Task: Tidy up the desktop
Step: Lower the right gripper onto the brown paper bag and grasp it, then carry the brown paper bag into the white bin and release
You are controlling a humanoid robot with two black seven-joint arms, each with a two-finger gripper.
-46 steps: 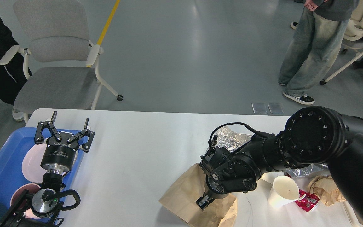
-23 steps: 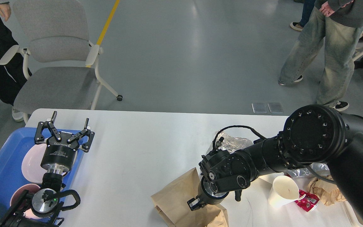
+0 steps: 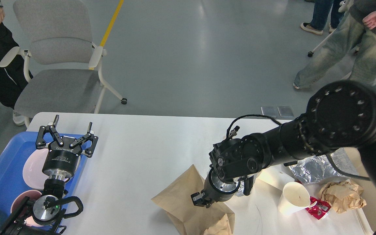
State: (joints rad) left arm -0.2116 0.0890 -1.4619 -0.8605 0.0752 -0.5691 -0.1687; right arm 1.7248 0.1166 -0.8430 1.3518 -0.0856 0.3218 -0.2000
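Two grippers in view | right gripper [image 3: 201, 199] down on brown paper bag [image 3: 188, 205] at near edge, grip cannot tell, likely pinching it to clear as rubbish | paper cup [image 3: 291, 197], red wrapper [image 3: 318, 207], foil [image 3: 312, 168] littering right of white counter [image 3: 148, 153] | left gripper [image 3: 65, 135] spread wide, empty, parked above blue tray [image 3: 2, 176]

White lettering runs across the black body of the left gripper [image 3: 66, 138], at the lower left of the frame, with smaller lines printed below it; all of it is too small and blurred to read. The red wrapper [image 3: 318, 208] at lower right shows white print, also illegible
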